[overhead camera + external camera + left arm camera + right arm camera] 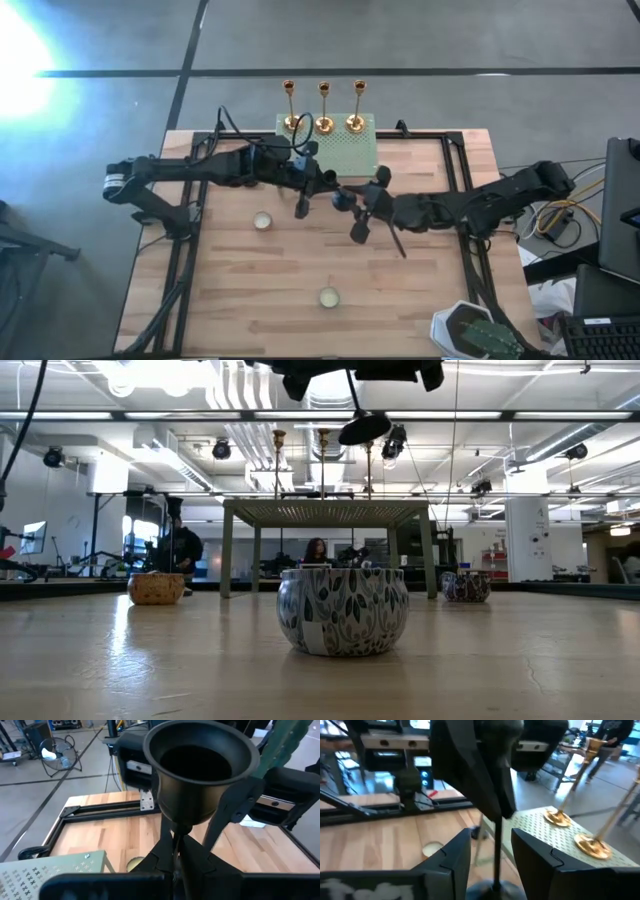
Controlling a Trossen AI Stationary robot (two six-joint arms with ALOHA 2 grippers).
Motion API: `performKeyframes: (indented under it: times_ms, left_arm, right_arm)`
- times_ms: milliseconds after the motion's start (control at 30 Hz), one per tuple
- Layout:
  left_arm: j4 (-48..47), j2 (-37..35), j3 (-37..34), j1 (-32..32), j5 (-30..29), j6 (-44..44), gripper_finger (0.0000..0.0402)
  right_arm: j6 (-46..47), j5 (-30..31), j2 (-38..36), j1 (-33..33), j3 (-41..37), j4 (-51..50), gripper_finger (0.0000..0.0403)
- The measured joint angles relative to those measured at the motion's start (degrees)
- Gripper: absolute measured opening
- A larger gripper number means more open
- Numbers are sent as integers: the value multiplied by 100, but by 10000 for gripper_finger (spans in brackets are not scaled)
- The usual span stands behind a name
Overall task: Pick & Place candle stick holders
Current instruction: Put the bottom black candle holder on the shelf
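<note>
While raised over the middle of the counter [300,300], left gripper [303,203] clamped on the stem of a black candle stick holder [200,770], jaws narrow around it. Right gripper [362,222] just beside, jaws close either side of the thin stem of the same black holder [496,845], not yet gripping. Three gold candle stick holders [323,110] upright in a row on the green perforated stand [340,155] at the counter's far edge. Three small candle tins [262,221] on the wood, one near the left arm, one under the right arm, the other [328,297] toward the near edge.
</note>
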Motion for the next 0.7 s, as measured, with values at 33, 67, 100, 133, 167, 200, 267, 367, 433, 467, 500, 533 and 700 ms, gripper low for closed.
performKeyframes:
  times_ms: [33, 67, 100, 133, 167, 200, 267, 367, 433, 467, 500, 533, 700]
  left_arm:
    - [0, 0, 0, -3, 3, 0, 16]
    - [0, 0, 0, -3, 14, 0, 16]
    - [-2, 0, 0, -3, 16, 0, 16]
    - [-2, 0, 0, -4, 20, 0, 16]
    - [-2, 0, 0, -12, 32, 0, 16]
    - [-2, 0, 0, -18, 32, 0, 16]
    - [2, -2, 0, -30, 32, 10, 16]
    - [2, -2, 0, -41, 37, 32, 16]
    - [2, -2, 0, -40, 39, 34, 16]
    - [2, -2, 0, -42, 37, 42, 16]
    - [2, -2, 0, -42, 37, 60, 16]
    - [-3, -2, -2, -40, 40, 55, 16]
    - [-40, -3, -13, -40, 56, 59, 17]
  right_arm:
    - [-4, -40, 16, -19, 1, 61, 132]
    - [-11, -49, 36, -34, 1, 107, 129]
    - [-22, -53, 65, -59, 1, 173, 127]
    - [-20, -55, 91, -85, 1, 220, 124]
    - [-17, -61, 96, -109, 1, 217, 121]
    - [-9, -72, 100, -139, -1, 210, 118]
    - [37, -72, 133, -187, 1, 239, 110]
    - [118, -138, 136, -247, 1, 229, 93]
    - [187, -347, 138, -300, 1, 243, 71]
    - [232, -474, 133, -327, 1, 240, 55]
    - [271, -578, 137, -347, 1, 238, 37]
    - [262, -625, 159, -363, 1, 238, 23]
    - [250, -645, 184, -381, 1, 220, 13]
